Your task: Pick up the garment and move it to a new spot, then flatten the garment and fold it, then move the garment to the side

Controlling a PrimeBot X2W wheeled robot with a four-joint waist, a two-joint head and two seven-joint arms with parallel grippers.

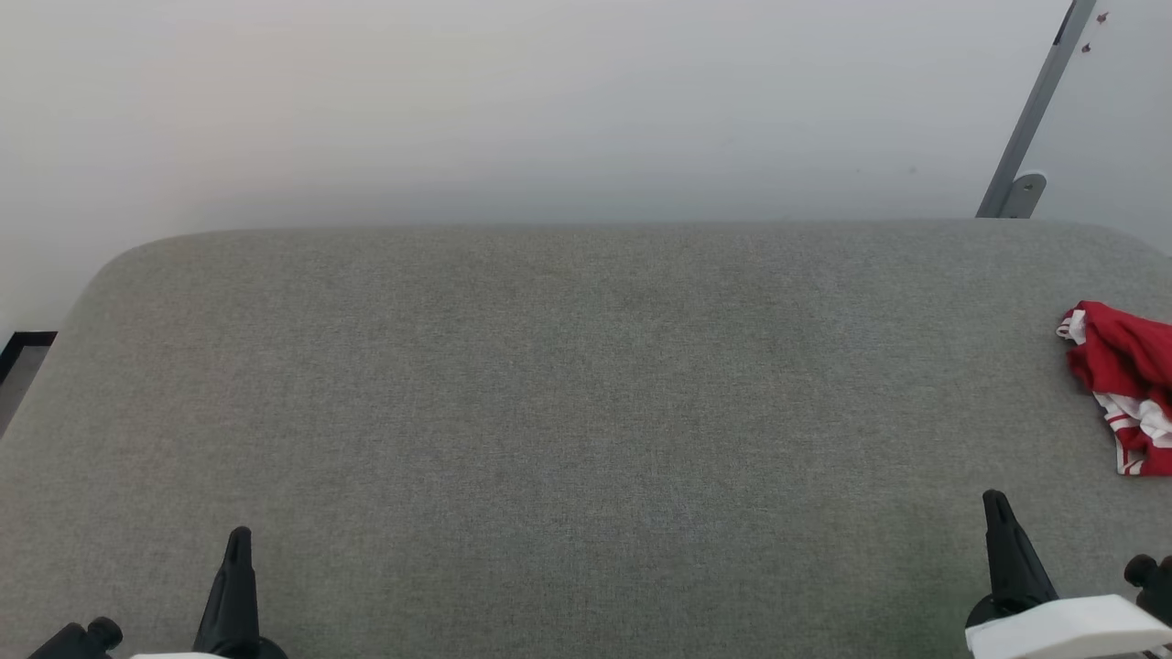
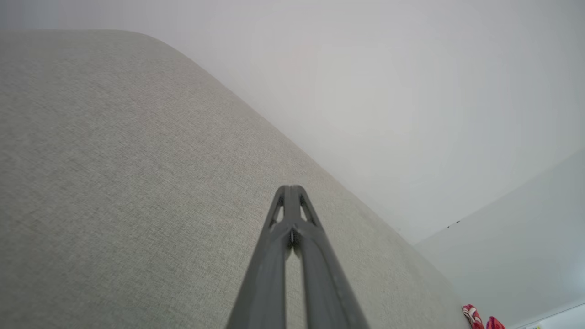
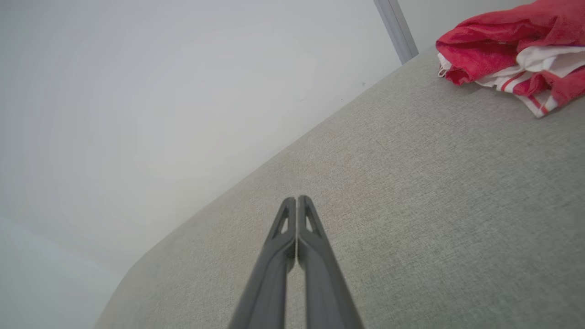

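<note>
The garment, red with white striped sleeve trim, lies crumpled at the far right edge of the grey fabric table. It also shows bunched at the top right of the right wrist view as the garment, and as a small red bit in the left wrist view, the garment. My right gripper is shut and empty at the lower right, short of the garment. My left gripper is shut and empty at the lower left. Tips meet in both wrist views: left gripper, right gripper.
A white wall runs behind the table. A grey metal post with a bracket stands at the back right corner. The table's left rear corner is rounded, with dark floor trim beyond it.
</note>
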